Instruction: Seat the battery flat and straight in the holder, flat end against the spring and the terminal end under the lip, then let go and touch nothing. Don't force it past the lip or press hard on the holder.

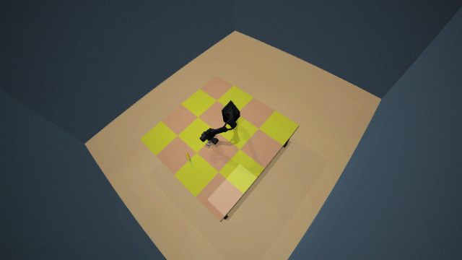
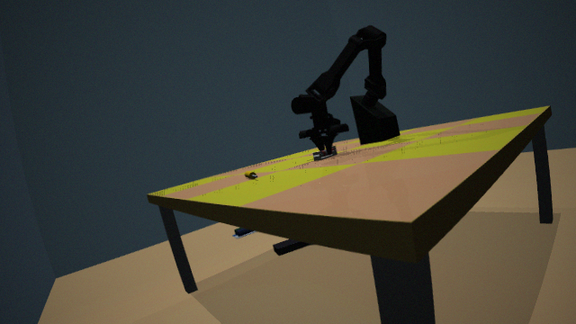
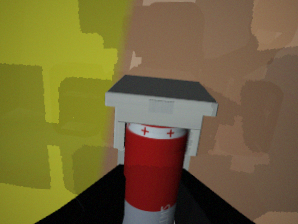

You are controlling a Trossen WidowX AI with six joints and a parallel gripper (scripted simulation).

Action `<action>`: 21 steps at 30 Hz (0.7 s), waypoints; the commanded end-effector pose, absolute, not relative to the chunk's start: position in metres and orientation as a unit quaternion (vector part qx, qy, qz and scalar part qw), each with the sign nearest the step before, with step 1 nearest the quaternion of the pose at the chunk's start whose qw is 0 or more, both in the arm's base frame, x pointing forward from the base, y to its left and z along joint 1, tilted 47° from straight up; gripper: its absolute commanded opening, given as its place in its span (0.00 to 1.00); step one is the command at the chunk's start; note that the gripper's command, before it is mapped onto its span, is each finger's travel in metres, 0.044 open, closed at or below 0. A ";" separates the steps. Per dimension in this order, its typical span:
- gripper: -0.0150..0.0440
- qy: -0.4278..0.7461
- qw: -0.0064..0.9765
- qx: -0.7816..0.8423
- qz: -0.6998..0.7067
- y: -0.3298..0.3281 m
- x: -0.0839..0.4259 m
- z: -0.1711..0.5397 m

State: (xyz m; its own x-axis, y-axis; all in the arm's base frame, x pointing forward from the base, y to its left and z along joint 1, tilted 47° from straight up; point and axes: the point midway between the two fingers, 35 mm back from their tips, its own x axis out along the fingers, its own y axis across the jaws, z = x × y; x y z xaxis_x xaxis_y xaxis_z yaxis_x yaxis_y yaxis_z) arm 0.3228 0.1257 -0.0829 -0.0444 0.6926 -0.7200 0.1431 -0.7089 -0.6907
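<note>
While its black fingers clamp the red-and-white battery (image 3: 153, 183), the gripper (image 2: 325, 150) hangs low over the checkered table (image 2: 405, 198). The battery's far end sits tucked beneath the dark lip of the grey holder (image 3: 161, 103). 1 small yellow object (image 2: 250, 175) lies well apart.
</note>
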 end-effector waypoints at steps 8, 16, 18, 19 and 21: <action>0.37 -0.315 0.213 -0.657 0.651 0.125 0.323 -0.083; 0.50 -0.315 0.213 -0.656 0.651 0.125 0.322 -0.083; 0.54 -0.315 0.213 -0.656 0.651 0.125 0.322 -0.083; 0.54 -0.315 0.213 -0.656 0.651 0.125 0.323 -0.083; 0.54 -0.316 0.213 -0.657 0.651 0.124 0.323 -0.081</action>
